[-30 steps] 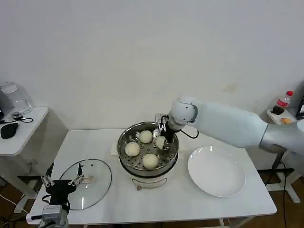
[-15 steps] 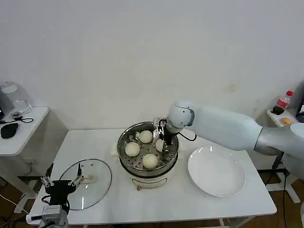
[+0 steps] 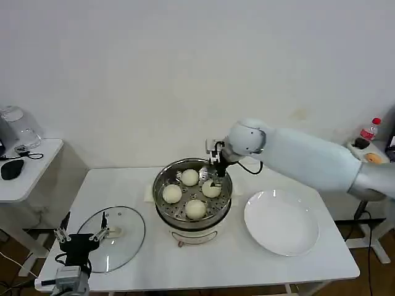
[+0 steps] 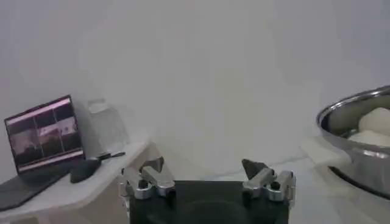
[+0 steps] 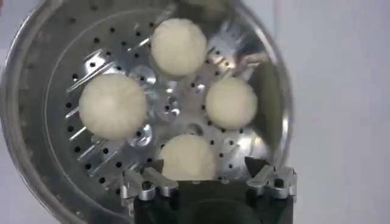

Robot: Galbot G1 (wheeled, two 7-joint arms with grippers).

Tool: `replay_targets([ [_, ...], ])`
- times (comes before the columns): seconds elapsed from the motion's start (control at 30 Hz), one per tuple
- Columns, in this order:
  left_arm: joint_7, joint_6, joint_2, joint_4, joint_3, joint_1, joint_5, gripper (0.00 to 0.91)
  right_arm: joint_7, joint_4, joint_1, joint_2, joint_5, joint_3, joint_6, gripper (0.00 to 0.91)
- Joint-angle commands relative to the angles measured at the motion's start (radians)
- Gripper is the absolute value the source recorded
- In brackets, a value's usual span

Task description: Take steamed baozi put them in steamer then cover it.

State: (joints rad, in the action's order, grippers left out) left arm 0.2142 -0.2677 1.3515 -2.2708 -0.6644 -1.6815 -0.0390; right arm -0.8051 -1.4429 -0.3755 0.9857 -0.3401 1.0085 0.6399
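Lifted off the fourth baozi (image 3: 211,189), right gripper (image 3: 216,165) hangs open and empty above the shiny perforated steamer's (image 3: 162,208) far rim; left gripper (image 3: 78,237), open, is parked by the glass lid (image 3: 126,235).

No text, label, brand or number can be read on anything here; the laptop screen (image 4: 46,139) is unreadable.

- Lid (image 3: 123,243): flat on the table (image 3: 216,265), just beside my left gripper (image 3: 80,236), well left of my right gripper (image 3: 216,174).
- Plate (image 3: 281,223): on the table, right of my right gripper and nearer to me.
- Side table (image 3: 37,166): far left of both grippers, bearing a mouse (image 3: 11,169) and a laptop (image 4: 46,134).
- Bottle (image 3: 369,130): far right of my right gripper.
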Motion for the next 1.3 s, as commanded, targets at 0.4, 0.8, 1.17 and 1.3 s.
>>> replay_targets([
  [0.4, -0.021, 0.209, -0.006, 0.059, -0.013, -0.011, -0.043, 0.907, 0.708, -0.416, 1.22, -0.248, 0.13, -1.216, -0.46, 0.907],
  [0.8, -0.042, 0.268, -0.018, 0.15, -0.089, -0.107, -0.494, 0.907, 0.55, -0.452, 1.796, 0.247, 0.204, -1.933, -0.681, 0.907],
  [1.17, -0.063, 0.295, -0.086, 0.288, -0.097, -0.154, -0.918, 0.907, 0.557, -0.498, 1.918, 0.325, 0.172, -1.951, -0.652, 0.907],
  [1.3, -0.092, 0.291, -0.135, 0.324, -0.06, -0.099, -1.017, 0.907, 0.556, -0.502, 1.926, 0.335, 0.18, -1.951, -0.648, 0.907],
])
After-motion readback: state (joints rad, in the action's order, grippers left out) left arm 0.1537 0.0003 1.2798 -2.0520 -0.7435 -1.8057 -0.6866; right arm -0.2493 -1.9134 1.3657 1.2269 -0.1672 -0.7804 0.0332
